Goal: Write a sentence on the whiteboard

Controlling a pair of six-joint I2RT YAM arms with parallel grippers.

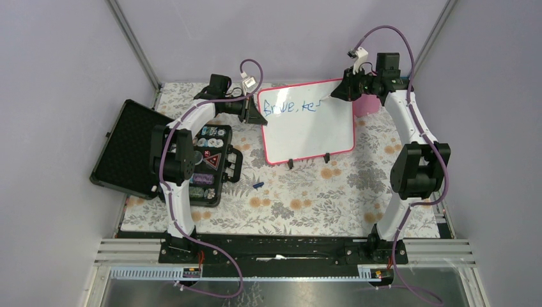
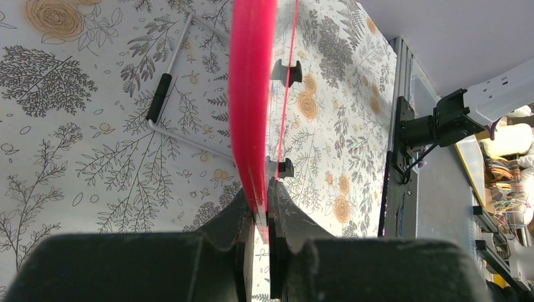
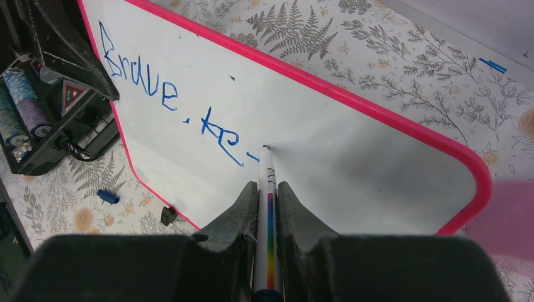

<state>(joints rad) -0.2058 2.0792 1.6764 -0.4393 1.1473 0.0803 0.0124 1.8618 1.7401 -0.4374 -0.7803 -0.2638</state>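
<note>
The white rectangular board with a pink-red frame (image 1: 307, 128) stands propped toward the back of the floral tablecloth (image 1: 287, 198), its left edge pinched by the left gripper (image 2: 261, 204). The right gripper (image 3: 267, 189) clamps a white rainbow-striped marker (image 3: 267, 173), tip touching the board just after the blue lettering (image 3: 164, 104) "Brave, ke"

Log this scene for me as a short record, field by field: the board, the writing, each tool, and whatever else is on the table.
whiteboard: propped on its feet
lettering: blue, reads "Brave, ke", unfinished
left tool: shut on the whiteboard's edge
right tool: shut on marker, tip on the board after "ke"
also there: open black case, blue cap on the cloth
</note>
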